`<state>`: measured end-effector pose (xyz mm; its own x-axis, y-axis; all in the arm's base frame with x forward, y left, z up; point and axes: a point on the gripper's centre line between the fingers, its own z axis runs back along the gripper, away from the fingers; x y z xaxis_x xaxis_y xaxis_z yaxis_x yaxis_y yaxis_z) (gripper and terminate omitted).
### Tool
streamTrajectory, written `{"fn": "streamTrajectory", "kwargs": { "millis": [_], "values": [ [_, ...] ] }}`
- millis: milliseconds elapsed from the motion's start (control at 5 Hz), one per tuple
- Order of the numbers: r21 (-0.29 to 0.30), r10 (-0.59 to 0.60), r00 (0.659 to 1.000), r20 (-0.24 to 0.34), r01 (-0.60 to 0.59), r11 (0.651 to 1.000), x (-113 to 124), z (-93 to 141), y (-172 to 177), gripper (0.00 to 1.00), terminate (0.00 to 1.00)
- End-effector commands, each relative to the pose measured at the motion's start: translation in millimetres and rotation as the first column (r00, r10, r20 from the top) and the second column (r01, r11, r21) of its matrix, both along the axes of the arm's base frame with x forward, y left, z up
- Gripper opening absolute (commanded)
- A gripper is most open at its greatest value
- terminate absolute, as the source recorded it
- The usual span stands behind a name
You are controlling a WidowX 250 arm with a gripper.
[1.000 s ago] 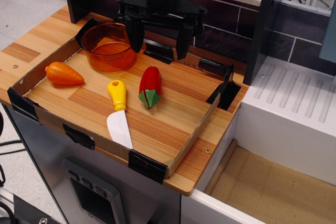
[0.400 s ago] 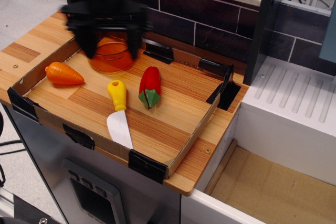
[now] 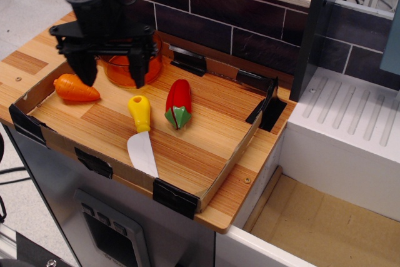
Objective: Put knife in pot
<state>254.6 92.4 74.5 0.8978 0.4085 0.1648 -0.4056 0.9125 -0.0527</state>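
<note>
Wood tabletop (image 3: pixel 206 148): knife (image 3: pixel 142 134) flat, well apart from gripper (image 3: pixel 109 73), which hangs wide open, empty, before pot (image 3: pixel 119 70).

A shallow cardboard-walled wooden tray (image 3: pixel 206 161) sits on the counter. The round translucent orange plastic pot (image 3: pixel 119 70) stands in its far-left corner, partly hidden behind the black robot gripper (image 3: pixel 109 74). The solid orange toy carrot (image 3: pixel 75 88) lies at the left wall. The yellow-handled, white-bladed toy knife (image 3: pixel 142 134) lies mid-tray, blade toward the near wall, with the red-and-green toy pepper (image 3: pixel 179 103) just to its right.
</note>
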Motion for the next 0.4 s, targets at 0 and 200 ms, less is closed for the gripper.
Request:
{"fn": "streamTrajectory", "kwargs": {
  "millis": [0,200],
  "values": [
    [0.027,0.072,0.996,0.048,-0.074,0.997,3.1,-27.8,1.7,1.00,0.00],
    [0.029,0.105,0.994,0.043,-0.106,0.994,5.7,-39.7,2.5,1.00,0.00]
  ]
}}
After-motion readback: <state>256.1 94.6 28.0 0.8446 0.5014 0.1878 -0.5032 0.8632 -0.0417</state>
